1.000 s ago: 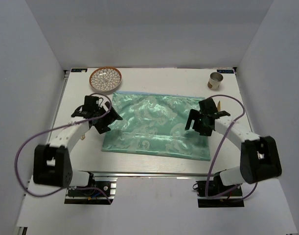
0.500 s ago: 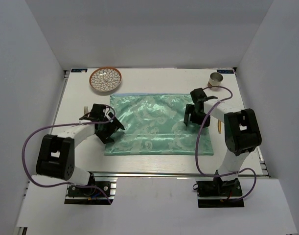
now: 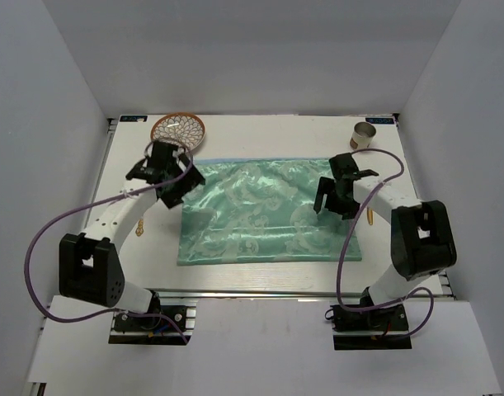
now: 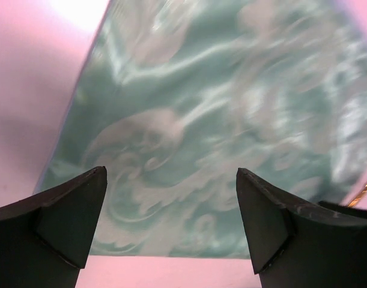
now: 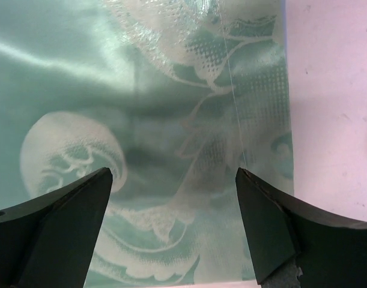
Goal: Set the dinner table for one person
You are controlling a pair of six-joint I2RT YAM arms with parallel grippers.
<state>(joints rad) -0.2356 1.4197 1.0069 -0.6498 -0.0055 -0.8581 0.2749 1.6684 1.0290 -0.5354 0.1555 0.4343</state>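
Dinner table fills the floor of the walled bay, metal rail at its near edge, green patterned cloth spread across its middle. The wrist views give what the top view cannot. Left gripper: jaws released, wide, nothing between, cloth and its left edge below. Right gripper: jaws likewise released and empty, over the cloth's right border with bare table beside it. Only the top view places them: left gripper over the cloth's far left corner, right gripper over the right side. Half a second ago the left gripper sat nearer, at the left edge's middle; it has since moved a little toward the plate. The right gripper has barely shifted. A gold utensil lies just right of the cloth. At the far edge, the patterned plate has its near rim crossed by the left gripper and cable; the cup stands far right, unobstructed.
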